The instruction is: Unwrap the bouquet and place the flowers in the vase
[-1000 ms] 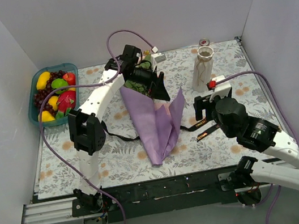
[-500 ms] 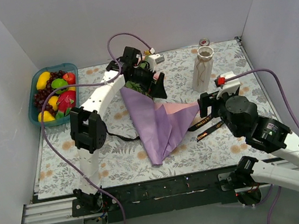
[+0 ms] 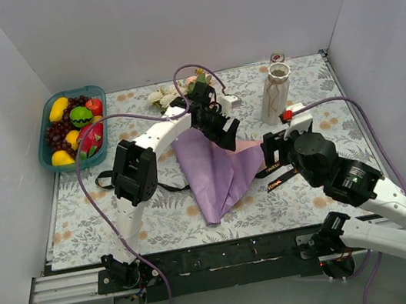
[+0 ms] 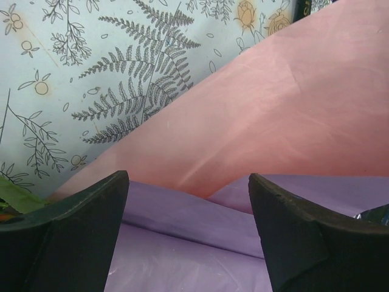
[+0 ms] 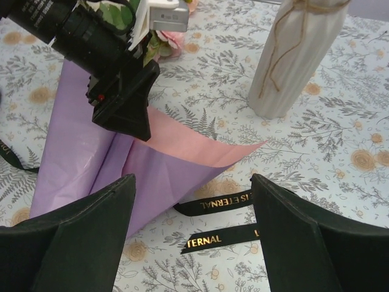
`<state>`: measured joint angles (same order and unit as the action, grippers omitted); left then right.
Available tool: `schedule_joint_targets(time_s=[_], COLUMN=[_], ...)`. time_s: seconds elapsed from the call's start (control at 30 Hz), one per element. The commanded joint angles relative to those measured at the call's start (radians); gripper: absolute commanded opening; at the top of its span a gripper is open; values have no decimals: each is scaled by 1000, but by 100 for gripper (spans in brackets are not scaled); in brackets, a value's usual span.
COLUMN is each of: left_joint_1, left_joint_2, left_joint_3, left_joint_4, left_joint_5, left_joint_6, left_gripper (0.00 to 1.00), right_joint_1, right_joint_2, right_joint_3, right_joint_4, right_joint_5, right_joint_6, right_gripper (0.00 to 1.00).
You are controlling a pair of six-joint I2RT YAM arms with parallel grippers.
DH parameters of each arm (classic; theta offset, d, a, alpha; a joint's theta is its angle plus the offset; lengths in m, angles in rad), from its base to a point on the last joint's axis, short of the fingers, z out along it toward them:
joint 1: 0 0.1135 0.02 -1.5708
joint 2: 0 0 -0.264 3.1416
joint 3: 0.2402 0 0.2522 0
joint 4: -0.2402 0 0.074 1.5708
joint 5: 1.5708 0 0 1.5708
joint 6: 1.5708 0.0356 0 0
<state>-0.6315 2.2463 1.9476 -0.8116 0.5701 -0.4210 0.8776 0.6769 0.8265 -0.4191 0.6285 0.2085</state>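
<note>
The bouquet's purple-and-pink paper [image 3: 214, 170] lies opened flat at mid-table, its pink flap [image 4: 273, 115] spread toward the vase. The flowers [image 3: 170, 93] poke out at the paper's far end, white and pink heads partly hidden behind my left arm. The cream vase [image 3: 275, 93] stands upright at the back right. My left gripper [image 3: 228, 138] hovers open just over the paper [image 4: 182, 243], nothing between its fingers. My right gripper [image 3: 270, 158] is open above the loose black ribbon [image 5: 228, 204], which lies on the mat beside the paper's right edge.
A teal basket [image 3: 43, 140] of plastic fruit sits at the back left. A small red-topped jar [image 3: 277, 57] stands behind the vase. More black ribbon [image 3: 158, 187] trails left of the paper. White walls close in the table on three sides.
My left gripper has come down to just above the pink flap, jaws narrowing slightly. The raised paper flap now lies flat. The flower heads have come into view.
</note>
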Motion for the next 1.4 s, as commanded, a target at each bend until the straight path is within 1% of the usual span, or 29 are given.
schedule_joint_targets(time_s=[0.0, 0.07, 0.1, 0.2, 0.3, 0.37, 0.43, 0.53, 0.57, 0.63, 0.67, 0.73, 0.83, 0.9, 0.97, 1.03, 1.1, 1.13, 1.2, 1.23, 1.27, 1.33, 1.37], left_joint_1=[0, -4, -7, -10, -14, -28, -39, -45, -45, -46, -46, -46, -57, -71, -91, -106, -109, -109, -106, -93, -83, -41, -24], left_joint_2=[-17, -17, -19, -27, -43, -47, -48, -40, -36, -28, -27, -21, -21, -22, -16, -8, -2, -5, -22, -30, -42, -73, -85], left_joint_3=[22, 14, 5, -12, -35, -55, -70, -72, -69, -59, -49, -39, -26, -18, -13, 11, 33, 51, 69, 92, 105, 129, 137], left_joint_4=[45, 58, 61, 74, 74, 63, 60, 60, 64, 68, 65, 58, 46, 42, 42, 40, 38, 40, 43, 40, 31, 14, 2], left_joint_5=[-19, -48, -62, -137, -165, -188, -202, -217, -223, -249, -257, -263, -272, -291, -329, -361, -381, -384, -421, -423, -421, -429, -432], left_joint_6=[-28, -44, -48, -70, -78, -79, -79, -88, -91, -99, -102, -108, -114, -113, -119, -134, -151, -160, -171, -174, -179, -185, -190], left_gripper=[77, 74, 67, 60, 59, 54, 46, 44, 39, 33, 26, 25, 33, 42, 43, 38, 37, 41, 64, 78, 80, 80, 81], right_joint_1=[3, 3, 3, 3, 1, 3, 3, 3, 3, 3, 3, 3, 3, 4, 1, 3, 3, 3, 1, -2, -8, -22, -35], right_joint_2=[62, 79, 90, 95, 101, 116, 144, 161, 162, 159, 158, 151, 141, 133, 130, 124, 127, 131, 168, 188, 213, 275, 312], right_joint_3=[-10, -12, -15, -38, -64, -66, -63, -55, -55, -58, -58, -67, -79, -92, -99, -101, -102, -102, -96, -90, -81, -78, -79], right_joint_4=[138, 155, 163, 183, 226, 246, 258, 273, 278, 279, 279, 278, 275, 273, 272, 272, 273, 278, 281, 276, 263, 279, 314], right_joint_5=[-47, -50, -50, -56, -61, -65, -72, -78, -79, -79, -81, -82, -84, -82, -81, -81, -93, -101, -130, -139, -154, -214, -236], right_joint_6=[-6, -6, -4, 2, 2, 2, -1, 0, 0, -1, -1, 0, 3, 11, 12, 12, 11, 5, 5, 15, 29, 51, 80], right_gripper=[84, 84, 84, 83, 84, 84, 83, 83, 83, 83, 83, 83, 83, 83, 83, 83, 83, 84, 86, 87, 88, 88, 88])
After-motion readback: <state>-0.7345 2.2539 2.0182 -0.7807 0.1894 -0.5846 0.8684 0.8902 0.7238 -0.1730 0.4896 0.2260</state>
